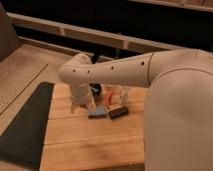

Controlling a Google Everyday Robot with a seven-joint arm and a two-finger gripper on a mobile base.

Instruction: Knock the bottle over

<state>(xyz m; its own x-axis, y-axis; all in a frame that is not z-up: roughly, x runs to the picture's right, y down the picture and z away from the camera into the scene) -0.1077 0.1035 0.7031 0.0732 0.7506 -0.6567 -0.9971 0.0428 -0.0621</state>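
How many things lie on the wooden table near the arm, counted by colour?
Clear: 1, the bottle
Blue: 1, a flat item
Orange: 1, a small item
Dark: 2, the bowl and a flat bar
Total: 5
The gripper hangs just left of the flat item.

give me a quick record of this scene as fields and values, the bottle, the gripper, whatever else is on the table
surface: wooden table, with a dark mat along its left side in the picture
bottle: clear bottle, upright, toward the table's far edge
gripper: gripper, well above the table, to the picture's left of the bottle and apart from it
other items: blue object, black block, orange item, dark bowl partly hidden by the arm
task state: bottle not yet knocked over
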